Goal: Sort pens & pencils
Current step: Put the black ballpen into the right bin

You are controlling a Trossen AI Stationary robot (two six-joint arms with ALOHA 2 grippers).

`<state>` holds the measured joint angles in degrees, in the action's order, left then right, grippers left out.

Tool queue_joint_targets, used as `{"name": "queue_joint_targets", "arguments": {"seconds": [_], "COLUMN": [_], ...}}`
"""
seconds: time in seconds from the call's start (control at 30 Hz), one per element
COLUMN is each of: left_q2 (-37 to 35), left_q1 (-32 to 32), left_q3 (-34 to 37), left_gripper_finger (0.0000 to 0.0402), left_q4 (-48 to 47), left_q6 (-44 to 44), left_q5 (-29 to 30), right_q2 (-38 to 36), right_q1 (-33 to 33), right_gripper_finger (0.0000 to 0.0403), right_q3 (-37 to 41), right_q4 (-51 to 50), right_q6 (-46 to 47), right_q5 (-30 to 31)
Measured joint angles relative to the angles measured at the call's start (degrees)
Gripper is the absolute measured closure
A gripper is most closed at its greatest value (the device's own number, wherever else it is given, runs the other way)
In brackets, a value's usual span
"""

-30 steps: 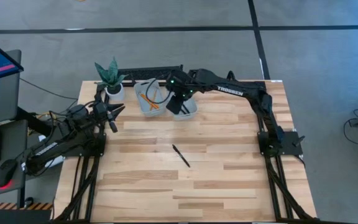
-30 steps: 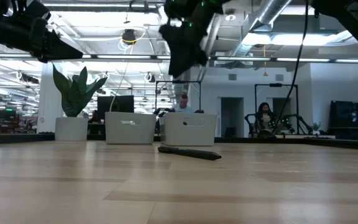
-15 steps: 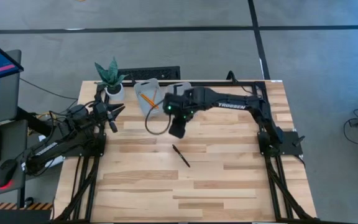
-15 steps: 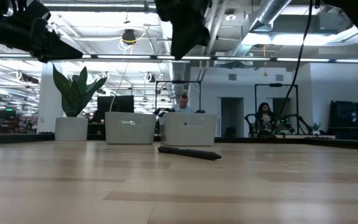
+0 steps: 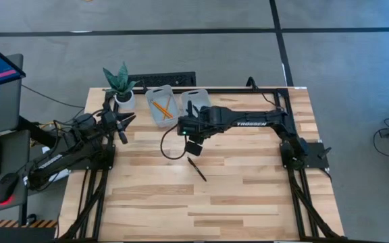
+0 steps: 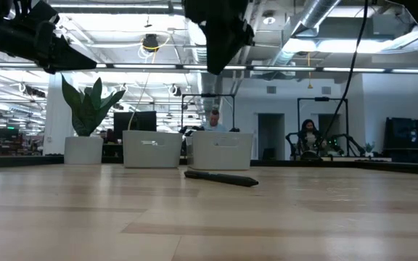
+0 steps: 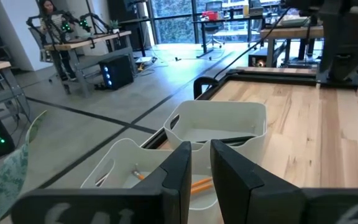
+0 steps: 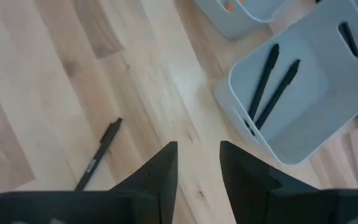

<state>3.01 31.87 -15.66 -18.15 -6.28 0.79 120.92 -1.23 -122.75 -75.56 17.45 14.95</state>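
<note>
Black pen [image 5: 196,169] lies flat on the wood table [image 5: 248,196], in front of the two white bins, untouched and in the same spot as before. Right gripper [image 5: 192,146] has moved off the pen bin [image 5: 196,101] toward the loose pen: a second ago it hung over that bin, now it hovers above bare table between the bins and the pen, just short of it. Fingers [image 8: 160,174] are parted, nothing between them. Right wrist view shows two pens [image 8: 272,84] lying side by side in the pen bin, and the loose one on the table ahead. Pencil bin [image 5: 161,105], beside the pen bin on the plant [image 5: 119,81] side, holds the orange pencils [image 5: 161,108]. Left gripper [image 5: 121,124] waits near the plant, unchanged, fingers [image 7: 179,171] slightly apart and empty.
</note>
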Motion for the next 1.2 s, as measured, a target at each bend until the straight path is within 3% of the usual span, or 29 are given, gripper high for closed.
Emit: {"name": "queue_joint_targets", "arguments": {"seconds": [0.43,0.53,0.73,1.2], "left_q2": [0.0,0.0,0.0,0.0], "left_q1": [0.0,0.0,0.0,0.0], "left_q3": [0.0,0.0,0.0,0.0], "left_gripper_finger": [0.0349,0.0349,0.0349,0.0349], "left_q4": [0.0,0.0,0.0,0.0], "left_q6": [1.0,1.0,1.0,1.0], "left_q5": [-0.1,-0.1,-0.1,-0.1], "right_q2": [0.0,0.0,0.0,0.0], "right_q1": [0.2,0.2,-0.6,-1.9], "right_gripper_finger": [0.0139,0.0133,0.0133,0.0132], "right_q3": [16.7,20.6,24.1,24.1], "right_q4": [5.0,9.5,16.5,21.2], "right_q6": [3.2,4.4,6.0,20.1], "right_q5": [-1.8,-2.9,-11.9,-13.6]}}
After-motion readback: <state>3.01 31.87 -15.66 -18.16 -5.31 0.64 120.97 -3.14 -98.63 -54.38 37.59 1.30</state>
